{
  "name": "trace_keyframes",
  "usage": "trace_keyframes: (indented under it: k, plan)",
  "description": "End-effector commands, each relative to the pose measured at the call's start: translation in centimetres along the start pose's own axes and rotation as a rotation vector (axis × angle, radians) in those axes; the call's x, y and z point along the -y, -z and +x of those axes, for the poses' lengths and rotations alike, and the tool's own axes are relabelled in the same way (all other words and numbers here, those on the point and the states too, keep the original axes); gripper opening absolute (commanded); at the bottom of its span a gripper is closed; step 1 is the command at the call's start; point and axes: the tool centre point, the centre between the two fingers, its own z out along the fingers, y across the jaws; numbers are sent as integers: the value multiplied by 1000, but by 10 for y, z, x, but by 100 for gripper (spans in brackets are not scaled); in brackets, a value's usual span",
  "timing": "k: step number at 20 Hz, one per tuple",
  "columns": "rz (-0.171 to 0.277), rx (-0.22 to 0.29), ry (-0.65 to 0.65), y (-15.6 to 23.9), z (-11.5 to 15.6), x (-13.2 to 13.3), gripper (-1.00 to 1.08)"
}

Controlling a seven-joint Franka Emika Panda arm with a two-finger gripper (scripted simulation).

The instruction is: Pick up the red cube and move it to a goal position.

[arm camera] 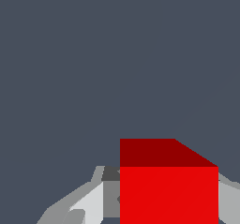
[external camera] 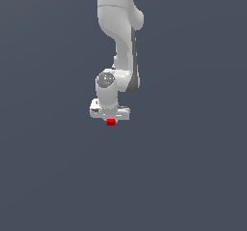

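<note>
The red cube (external camera: 111, 122) is a tiny bright red block showing just under the white gripper (external camera: 110, 119), near the middle of the exterior view. In the wrist view the red cube (arm camera: 168, 190) fills the space between the two grey fingers (arm camera: 91, 202), which press against its opposite sides. The gripper is shut on the cube. The fingertips are mostly hidden by the hand in the exterior view. No goal marker shows in either view.
The white arm (external camera: 118, 36) comes down from the top of the exterior view. Plain dark grey-blue ground (external camera: 193, 167) surrounds it on all sides.
</note>
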Motion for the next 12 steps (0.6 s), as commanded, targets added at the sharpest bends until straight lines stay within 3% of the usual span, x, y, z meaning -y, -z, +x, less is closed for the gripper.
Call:
trace_keyframes:
  k: [1,12]
  plan:
    - [0,0,0,-1,0,0,-100]
    - [0,0,0,22,1,1,-100]
